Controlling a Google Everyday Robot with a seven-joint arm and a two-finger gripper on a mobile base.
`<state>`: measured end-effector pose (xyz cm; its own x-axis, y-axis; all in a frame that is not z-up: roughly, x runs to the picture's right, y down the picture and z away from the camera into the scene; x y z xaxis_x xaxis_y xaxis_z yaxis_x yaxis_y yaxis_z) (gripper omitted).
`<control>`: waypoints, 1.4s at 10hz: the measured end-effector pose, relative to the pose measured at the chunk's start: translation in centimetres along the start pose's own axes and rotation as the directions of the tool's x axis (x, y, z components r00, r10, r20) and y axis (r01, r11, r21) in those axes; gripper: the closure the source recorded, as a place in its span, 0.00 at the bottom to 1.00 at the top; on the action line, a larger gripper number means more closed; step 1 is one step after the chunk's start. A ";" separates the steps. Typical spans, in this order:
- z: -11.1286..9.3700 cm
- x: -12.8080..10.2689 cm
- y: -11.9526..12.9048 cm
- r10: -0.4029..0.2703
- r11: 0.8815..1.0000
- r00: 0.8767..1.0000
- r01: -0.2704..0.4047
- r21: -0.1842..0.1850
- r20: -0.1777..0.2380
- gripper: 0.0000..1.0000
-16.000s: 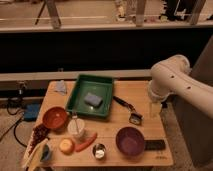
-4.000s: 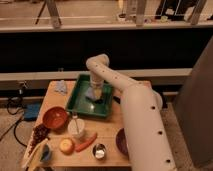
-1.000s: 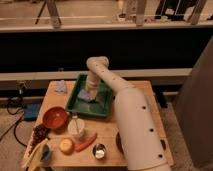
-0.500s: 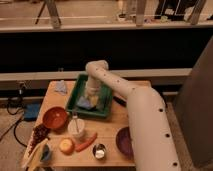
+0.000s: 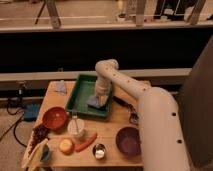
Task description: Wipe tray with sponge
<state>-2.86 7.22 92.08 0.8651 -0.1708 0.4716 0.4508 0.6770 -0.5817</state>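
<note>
A green tray (image 5: 80, 96) lies on the wooden table at its back middle. A grey-blue sponge (image 5: 94, 103) lies inside the tray near its front right corner. My gripper (image 5: 99, 96) reaches down into the tray from the white arm and holds the sponge pinched between its fingers. Part of the sponge is hidden under the gripper.
A red bowl (image 5: 54, 118), a white cup (image 5: 76, 128), a carrot (image 5: 86, 142), an orange fruit (image 5: 66, 146), a small metal cup (image 5: 99, 150) and a purple bowl (image 5: 129, 140) stand at the table's front. A black brush (image 5: 125, 106) lies right of the tray. A blue cloth (image 5: 60, 87) lies at the back left.
The gripper and sponge have slid toward the tray's front right corner over the last second. Sixteen seconds ago the arm was off to the right and the sponge lay alone mid-tray.
</note>
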 end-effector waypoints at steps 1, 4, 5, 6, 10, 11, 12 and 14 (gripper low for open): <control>-0.2 0.4 -0.2 0.008 1.000 1.000 -0.008 0.008 -0.008 1.00; -0.2 1.3 -2.9 0.013 0.999 1.000 -0.013 0.034 -0.022 1.00; 0.2 1.3 -3.8 0.011 0.999 1.000 -0.010 0.038 -0.019 1.00; 0.7 1.0 -4.7 0.008 0.999 1.000 -0.007 0.043 -0.013 1.00; 2.0 -1.0 -7.1 -0.021 0.998 0.998 0.018 0.053 0.055 1.00; 2.3 -2.2 -7.3 -0.045 0.998 0.995 0.041 0.046 0.086 1.00; 2.6 -3.6 -6.9 -0.074 0.997 0.992 0.071 0.032 0.105 1.00; 2.7 -5.1 -4.6 -0.116 0.993 0.986 0.117 -0.003 0.124 1.00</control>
<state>-9.98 6.87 94.14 0.7732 -0.1582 0.6141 0.5495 0.6505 -0.5242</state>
